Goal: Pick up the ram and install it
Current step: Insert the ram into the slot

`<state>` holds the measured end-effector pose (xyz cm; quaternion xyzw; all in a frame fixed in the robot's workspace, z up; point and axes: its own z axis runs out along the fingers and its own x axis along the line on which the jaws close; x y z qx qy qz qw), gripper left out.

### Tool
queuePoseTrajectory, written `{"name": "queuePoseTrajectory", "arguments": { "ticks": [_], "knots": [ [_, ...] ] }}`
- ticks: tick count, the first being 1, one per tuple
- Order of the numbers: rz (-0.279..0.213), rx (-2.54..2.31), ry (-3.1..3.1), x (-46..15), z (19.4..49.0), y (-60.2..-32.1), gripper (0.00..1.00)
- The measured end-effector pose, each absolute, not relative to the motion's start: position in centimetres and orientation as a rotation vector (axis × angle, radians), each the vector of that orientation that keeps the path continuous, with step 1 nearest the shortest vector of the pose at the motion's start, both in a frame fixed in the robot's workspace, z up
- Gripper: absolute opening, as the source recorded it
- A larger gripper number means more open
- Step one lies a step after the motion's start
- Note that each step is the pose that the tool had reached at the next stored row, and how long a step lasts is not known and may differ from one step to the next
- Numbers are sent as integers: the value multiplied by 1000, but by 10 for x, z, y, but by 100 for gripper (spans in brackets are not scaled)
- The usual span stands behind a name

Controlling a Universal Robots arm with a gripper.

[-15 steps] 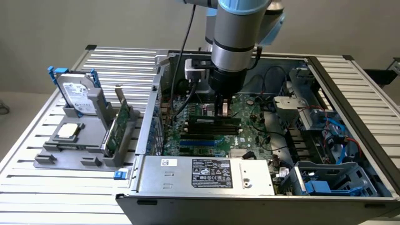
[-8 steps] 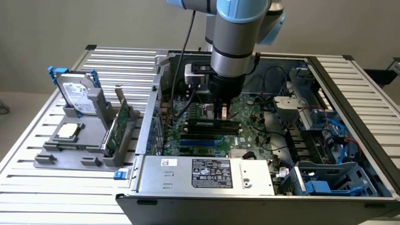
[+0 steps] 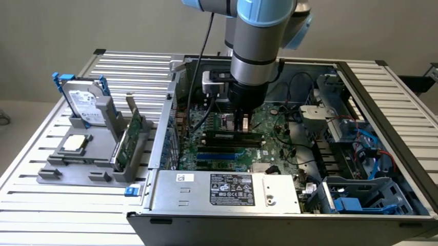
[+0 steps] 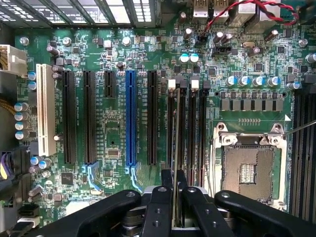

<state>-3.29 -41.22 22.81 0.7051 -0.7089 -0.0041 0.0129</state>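
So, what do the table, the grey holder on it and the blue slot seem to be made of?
Table: likely aluminium; pale silver ribbed slats with a soft sheen.
Grey holder: probably plastic; uniformly dull grey, blocky moulded shapes.
Blue slot: probably moulded plastic; even saturated colour, slightly glossy.

A grey metal computer case point(image 3: 274, 225) sat centre-right in the exterior view, a grey plastic holder point(image 3: 68, 174) left of it. Inside, a thin green ram stick point(image 4: 177, 138) stood in the black gripper point(image 3: 239, 123) above the green motherboard point(image 3: 274, 146).
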Motion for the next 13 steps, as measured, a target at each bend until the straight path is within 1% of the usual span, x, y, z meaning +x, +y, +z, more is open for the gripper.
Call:
{"name": "queuePoseTrajectory", "arguments": {
  "ticks": [7, 13],
  "knots": [
    [-37, 2225, -2203, -33, 228, -414, 15],
    [-40, 2232, -2200, -33, 228, -418, 15]
  ]
}}
